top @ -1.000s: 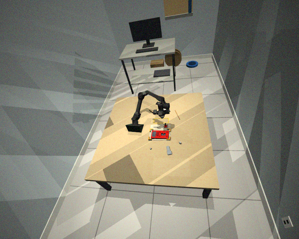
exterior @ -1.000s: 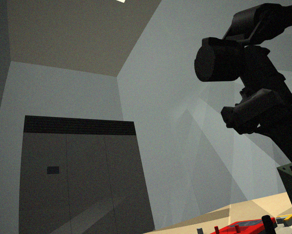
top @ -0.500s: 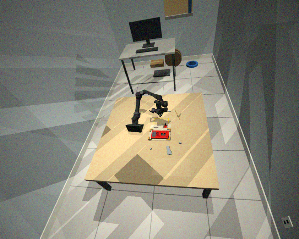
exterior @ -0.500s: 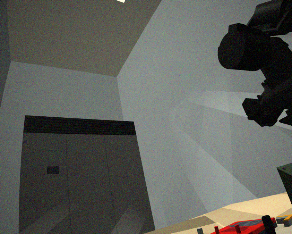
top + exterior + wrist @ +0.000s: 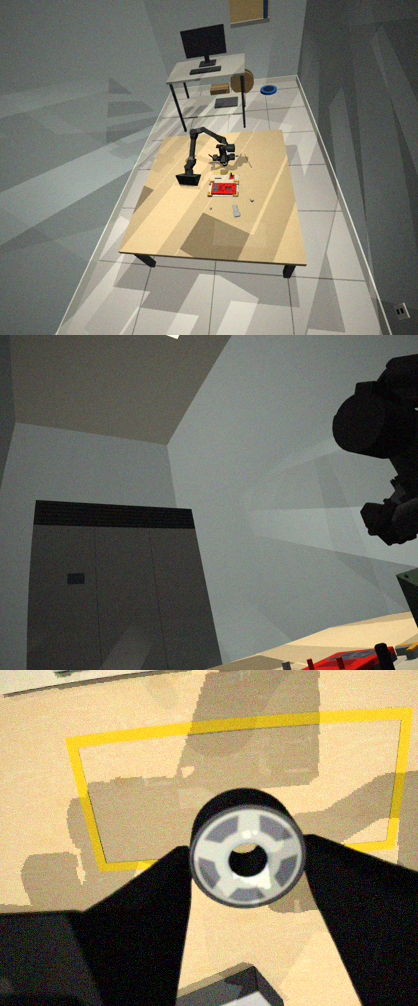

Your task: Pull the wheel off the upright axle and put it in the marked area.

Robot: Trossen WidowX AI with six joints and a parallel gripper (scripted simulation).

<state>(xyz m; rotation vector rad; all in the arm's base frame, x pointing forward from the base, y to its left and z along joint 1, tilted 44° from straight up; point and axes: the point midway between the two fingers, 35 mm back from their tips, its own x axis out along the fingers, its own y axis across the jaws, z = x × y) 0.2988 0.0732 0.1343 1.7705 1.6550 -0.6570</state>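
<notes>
The jaws of the gripper (image 5: 247,855) pinch the wheel (image 5: 247,856) by its black tread, one on each side, hub hole facing the wrist camera. It hangs above the counter (image 5: 40,795) over the near edge of the yellow marked area (image 5: 235,724). It looks rigid and light, probably a rubbery tyre on a hard grey hub, so the tread is the sound place to hold.

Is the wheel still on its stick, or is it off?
Off. The gripper is shut on the wheel, holding it above the yellow marked area, and its empty center hole looks dark.
</notes>
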